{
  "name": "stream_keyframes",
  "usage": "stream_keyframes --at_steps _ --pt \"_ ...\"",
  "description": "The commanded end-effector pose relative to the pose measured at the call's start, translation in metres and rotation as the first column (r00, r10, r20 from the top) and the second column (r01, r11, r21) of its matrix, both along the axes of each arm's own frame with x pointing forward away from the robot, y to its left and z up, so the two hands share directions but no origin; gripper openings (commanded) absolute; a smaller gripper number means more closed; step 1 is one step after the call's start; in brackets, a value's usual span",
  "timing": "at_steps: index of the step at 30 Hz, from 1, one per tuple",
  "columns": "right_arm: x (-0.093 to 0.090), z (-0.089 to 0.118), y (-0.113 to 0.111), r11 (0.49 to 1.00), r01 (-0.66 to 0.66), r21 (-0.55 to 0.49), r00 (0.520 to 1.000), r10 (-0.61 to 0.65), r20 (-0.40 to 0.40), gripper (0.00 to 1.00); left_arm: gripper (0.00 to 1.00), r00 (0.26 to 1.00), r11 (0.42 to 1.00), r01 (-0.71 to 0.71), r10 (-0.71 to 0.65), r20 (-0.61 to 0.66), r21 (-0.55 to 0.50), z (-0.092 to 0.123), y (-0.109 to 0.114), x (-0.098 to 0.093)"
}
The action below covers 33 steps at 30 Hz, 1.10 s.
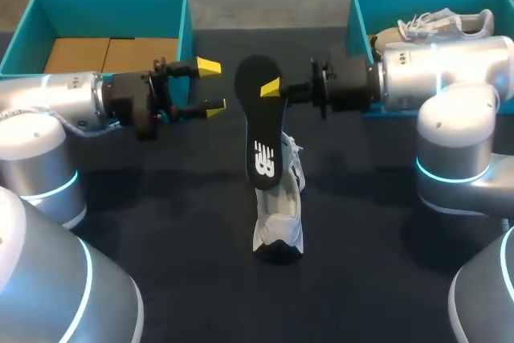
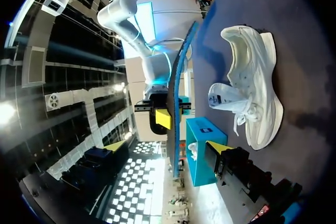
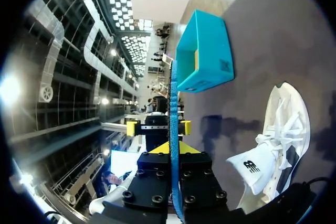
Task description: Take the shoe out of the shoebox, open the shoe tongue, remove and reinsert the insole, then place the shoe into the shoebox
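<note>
Right end effector (image 1: 271,88) holds the insole (image 1: 259,118) upright over the shoe (image 1: 279,214).
Its fingers are clamped on the black insole near its upper end. The white shoe sits on the dark tabletop (image 1: 161,222) just below the insole. The left end effector (image 1: 212,86) is just beside the insole, fingers spread wide and gripping nothing.

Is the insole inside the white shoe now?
No, the right gripper holds the insole in the air, outside the shoe.

insole (image 1: 259,118) hides shoe (image 1: 279,226) top; right arm (image 1: 450,78) covers boxed shoe (image 1: 438,23)
</note>
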State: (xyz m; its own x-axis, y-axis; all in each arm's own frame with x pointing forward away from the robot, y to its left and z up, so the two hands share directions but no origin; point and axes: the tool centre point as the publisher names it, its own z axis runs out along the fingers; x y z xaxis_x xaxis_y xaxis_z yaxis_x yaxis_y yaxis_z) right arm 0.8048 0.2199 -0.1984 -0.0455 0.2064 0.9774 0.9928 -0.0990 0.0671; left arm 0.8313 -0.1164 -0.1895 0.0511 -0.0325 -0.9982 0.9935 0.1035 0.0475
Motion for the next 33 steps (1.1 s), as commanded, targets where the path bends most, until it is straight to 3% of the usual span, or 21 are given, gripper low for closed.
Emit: stream_keyframes --at_steps 1,7,11,15,26,33 --pt "0.001 -0.006 0.008 1.0 0.015 0.014 1.0 -0.015 -0.012 0.0 0.89 1.0 1.0 -0.005 0.005 0.013 -0.006 -0.001 -0.006 0.0" --pt "0.001 -0.006 0.009 0.999 0.026 0.02 1.0 -0.026 -0.015 0.0 0.78 0.998 0.999 -0.053 0.053 0.027 -0.001 -0.004 -0.012 -0.002" --pt "0.001 -0.006 0.009 0.999 0.026 0.02 1.0 -0.026 -0.015 0.0 0.59 0.998 0.998 -0.065 0.065 0.004 -0.02 -0.007 -0.018 -0.004" --pt "0.001 -0.006 0.009 0.999 0.026 0.02 1.0 -0.026 -0.015 0.0 0.49 0.998 0.998 -0.055 0.054 -0.013 -0.017 -0.013 -0.025 -0.004" --pt "0.001 -0.006 0.009 0.999 0.026 0.02 1.0 -0.026 -0.015 0.0 0.44 0.999 0.999 -0.044 0.044 -0.03 -0.008 -0.019 -0.035 -0.002" --pt "0.001 -0.006 0.009 0.999 0.026 0.02 1.0 -0.026 -0.015 0.0 0.33 0.999 0.999 -0.04 0.04 -0.035 -0.001 -0.021 -0.039 -0.001"
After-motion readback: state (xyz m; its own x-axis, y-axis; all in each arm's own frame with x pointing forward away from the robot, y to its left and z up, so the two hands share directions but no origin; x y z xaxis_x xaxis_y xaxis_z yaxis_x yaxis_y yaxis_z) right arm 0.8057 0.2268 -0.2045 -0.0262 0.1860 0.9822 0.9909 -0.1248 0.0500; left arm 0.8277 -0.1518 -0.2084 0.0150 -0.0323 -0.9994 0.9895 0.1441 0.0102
